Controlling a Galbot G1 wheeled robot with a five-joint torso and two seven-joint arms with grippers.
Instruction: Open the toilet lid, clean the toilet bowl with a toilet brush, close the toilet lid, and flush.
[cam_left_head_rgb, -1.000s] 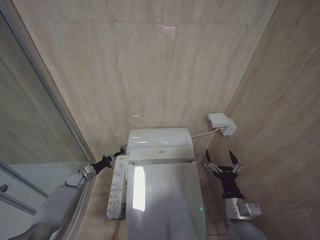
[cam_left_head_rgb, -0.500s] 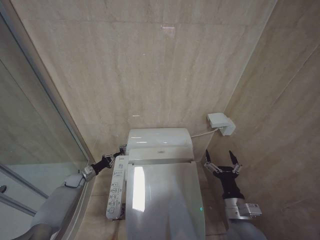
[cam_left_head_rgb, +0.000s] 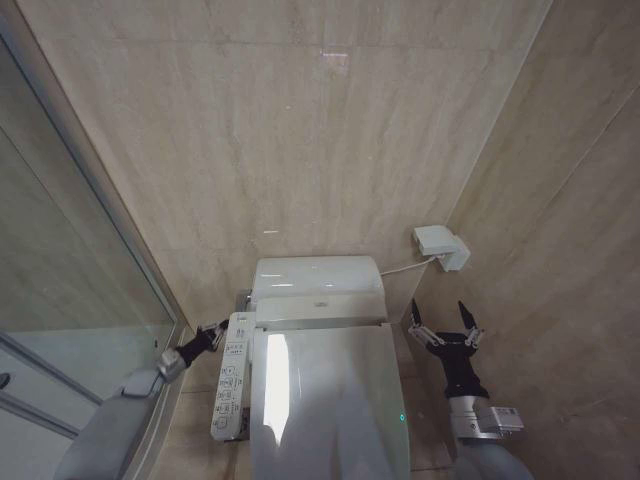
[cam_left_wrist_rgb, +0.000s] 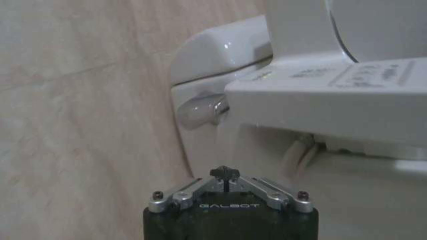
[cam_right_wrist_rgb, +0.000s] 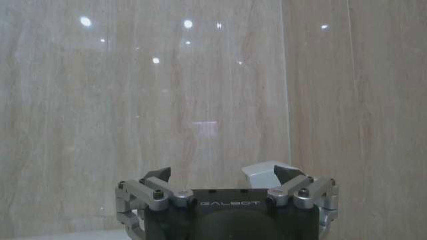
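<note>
The toilet lid (cam_left_head_rgb: 330, 400) lies closed, glossy white, and hides the toilet bowl beneath it. The toilet brush is out of view. My left gripper (cam_left_head_rgb: 213, 331) is shut and empty, low beside the toilet's left flank, just behind the white side control panel (cam_left_head_rgb: 232, 375). In the left wrist view the left gripper (cam_left_wrist_rgb: 225, 174) points at a chrome flush lever (cam_left_wrist_rgb: 200, 111) on the side of the tank, a short gap away. My right gripper (cam_left_head_rgb: 442, 318) hangs open and empty to the right of the toilet, fingers pointing at the back wall.
The white tank (cam_left_head_rgb: 318, 280) stands against the beige tiled back wall. A white wall box (cam_left_head_rgb: 442, 246) with a cable sits at the right corner. A glass shower partition (cam_left_head_rgb: 60, 280) closes off the left side, leaving a narrow gap for the left arm.
My left gripper has drawn back and down from the lever at the tank's side toward the control panel. The right arm has stayed still.
</note>
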